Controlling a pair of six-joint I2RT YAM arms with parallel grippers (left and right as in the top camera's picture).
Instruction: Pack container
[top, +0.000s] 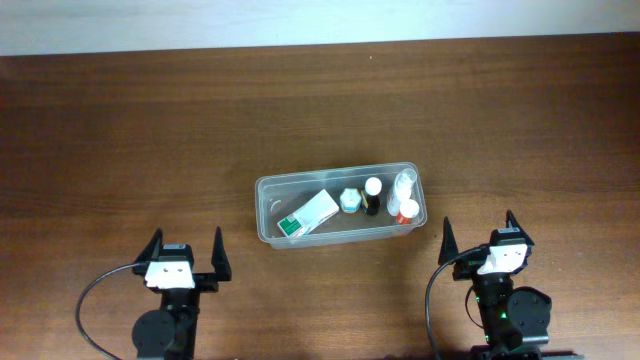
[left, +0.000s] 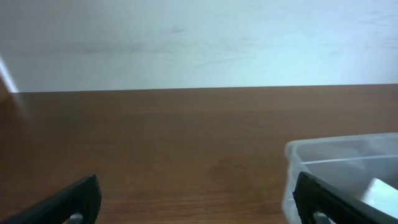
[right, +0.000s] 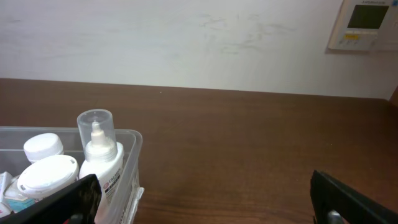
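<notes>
Left pincer and right pincer gape, released. Overhead shows the whole container; right wrist alone shows a wall thermostat.

Dark brown wood-grain table fills nearly all the overhead frame; pale strip along the top edge (wall or floor, can't tell); in both wrist views a plain white wall w/ faint scuffs takes the upper half, behind the table's far edge; upper right of right-wrist view: small white wall panel w/ greenish display; light even, soft.
</notes>
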